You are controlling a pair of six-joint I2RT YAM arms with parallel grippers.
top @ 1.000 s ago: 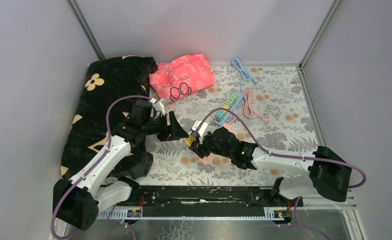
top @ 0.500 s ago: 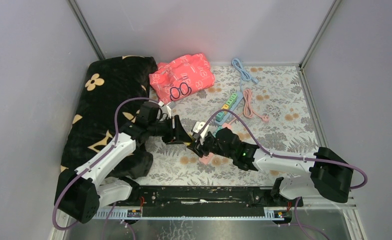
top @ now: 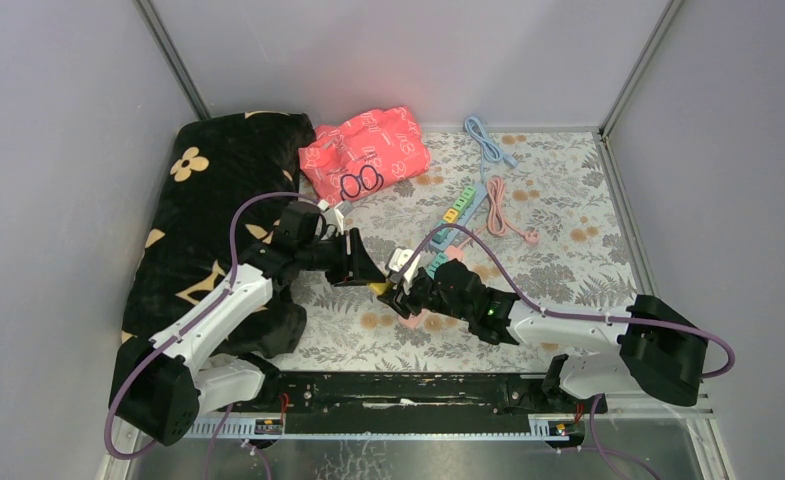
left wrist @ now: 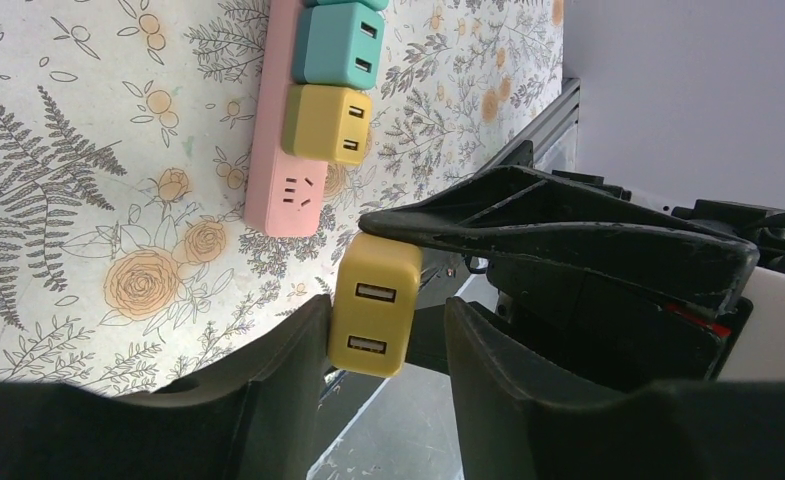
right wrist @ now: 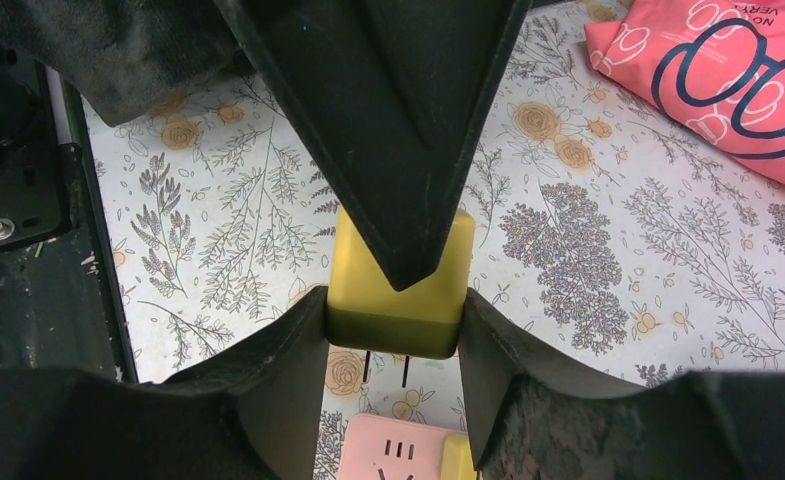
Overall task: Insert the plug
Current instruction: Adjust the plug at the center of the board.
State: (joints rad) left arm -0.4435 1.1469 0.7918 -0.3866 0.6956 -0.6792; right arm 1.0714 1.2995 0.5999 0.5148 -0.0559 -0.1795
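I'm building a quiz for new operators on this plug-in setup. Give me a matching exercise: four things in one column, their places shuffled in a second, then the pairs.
Things
A. loose yellow charger
B. pink power strip
C. coral shirt
D. blue cable

Places
1. at the rear, beyond the strip's far end
2. gripped by the right fingers
3. at the back, beside the black cushion
4. flat on the floral cloth

Pairs: A-2, B-4, C-3, D-1
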